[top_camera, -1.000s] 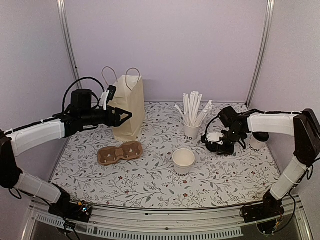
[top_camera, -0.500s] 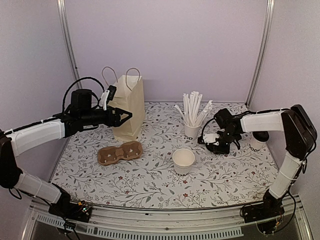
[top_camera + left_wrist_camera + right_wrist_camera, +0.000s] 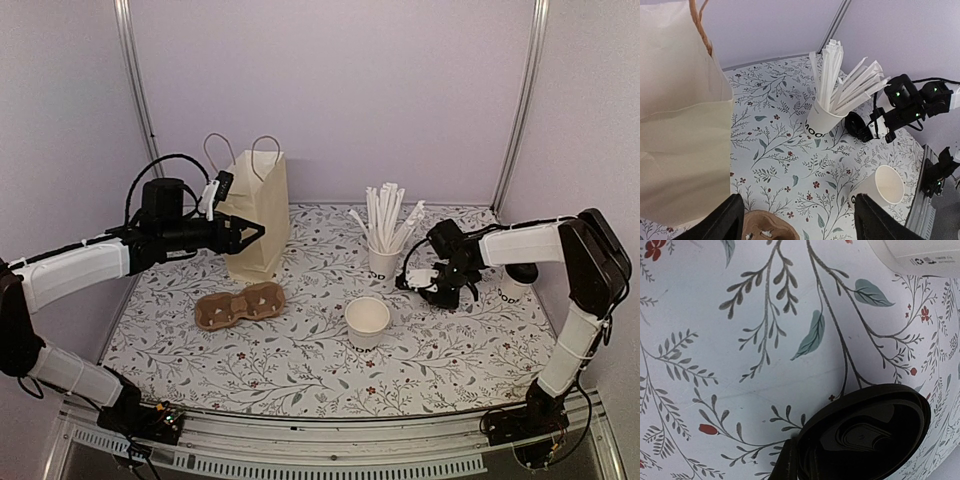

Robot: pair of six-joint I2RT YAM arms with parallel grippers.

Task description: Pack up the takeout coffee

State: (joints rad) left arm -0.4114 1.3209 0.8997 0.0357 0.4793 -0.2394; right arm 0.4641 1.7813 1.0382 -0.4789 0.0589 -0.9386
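Right wrist view: black lid (image 3: 865, 432) tilted over the floral table (image 3: 715, 340), apparently pinched by the right gripper (image 3: 862, 127).
White paper cup (image 3: 367, 318) stood open-topped mid-table; left gripper (image 3: 250, 232) gaped empty beside the paper bag (image 3: 262, 215).

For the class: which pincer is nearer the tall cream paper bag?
Left. The left pincer is beside the tall cream paper bag; the right pincer is far across the table.
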